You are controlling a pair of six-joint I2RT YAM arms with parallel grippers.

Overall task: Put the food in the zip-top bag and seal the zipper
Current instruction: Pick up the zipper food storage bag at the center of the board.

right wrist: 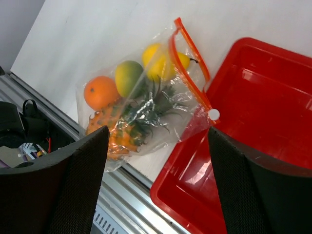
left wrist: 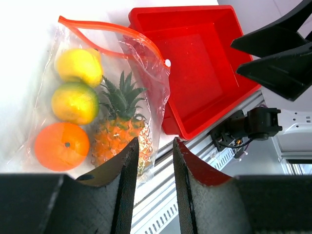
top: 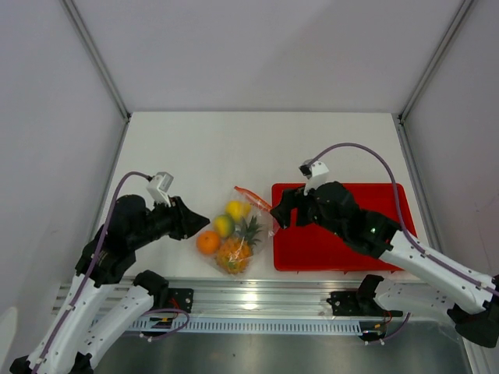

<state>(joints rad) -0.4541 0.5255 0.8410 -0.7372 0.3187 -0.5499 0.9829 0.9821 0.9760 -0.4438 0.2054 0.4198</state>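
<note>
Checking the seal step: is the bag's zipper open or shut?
Open. In the left wrist view the zipper shows two orange-red strips bowed apart across the mouth of the zip-top bag.

Clear zip-top bag (right wrist: 146, 114), orange-red zipper (right wrist: 190, 54), red tray (right wrist: 265, 129).

A: What do the two arms look like?
B: Alike. The left arm (top: 117, 234) and the right arm (top: 351, 222) are black toward the wrist, with white lower links.
A: Any cables?
B: A lavender right cable (top: 351, 145) and a matching left cable (top: 115, 199). Each wrist has a small white camera block (top: 160, 185).
A: And the fingers?
B: The left fingers (left wrist: 124, 190) and the right fingers (right wrist: 73, 190) are matte black, with finely meshed faces.
</note>
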